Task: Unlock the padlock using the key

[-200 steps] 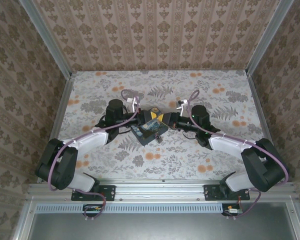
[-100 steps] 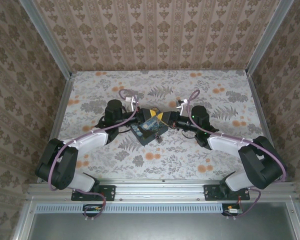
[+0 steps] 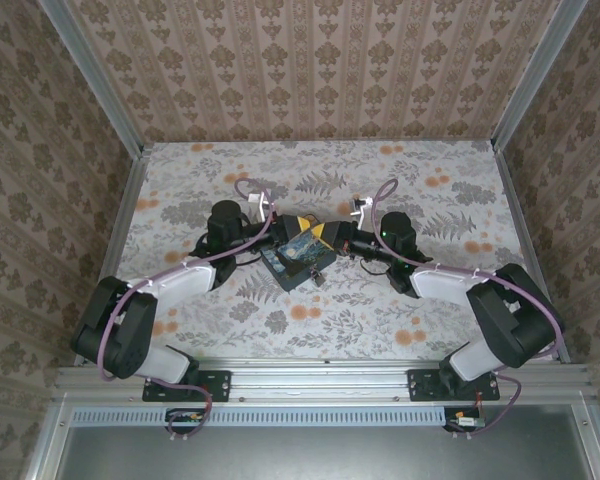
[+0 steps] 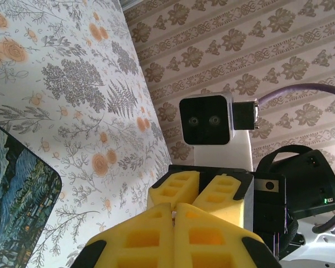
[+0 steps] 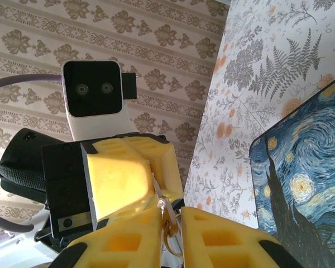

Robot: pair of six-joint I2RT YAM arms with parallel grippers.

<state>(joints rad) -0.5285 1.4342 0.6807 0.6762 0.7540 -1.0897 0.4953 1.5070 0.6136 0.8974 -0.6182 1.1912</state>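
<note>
left gripper point(image 4: 173, 209) jaws pressed together, meeting the right gripper point(image 5: 170, 216), whose jaws pinch a tiny thin metal key point(image 5: 168, 228), partly hidden. beneath them a dark blue swirl-painted tin box point(image 3: 298, 262); open floral tabletop point(image 3: 400, 310) around. tiny padlock point(image 3: 317, 281): dim speck at tin's near edge.

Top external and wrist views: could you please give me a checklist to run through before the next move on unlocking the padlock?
1. Left hand shut: ok, fingers pressed together.
2. Thin metal loop, possibly the key, between the right hand's fingers: ok.
3. Right hand's grip on that loop firm: cannot tell.
4. Both hands meeting tip to tip above the blue tin's far edge: ok.
5. Padlock uncovered at the tin's near edge: ok.
6. Padlock's keyhole direction: cannot tell, too small.
</note>
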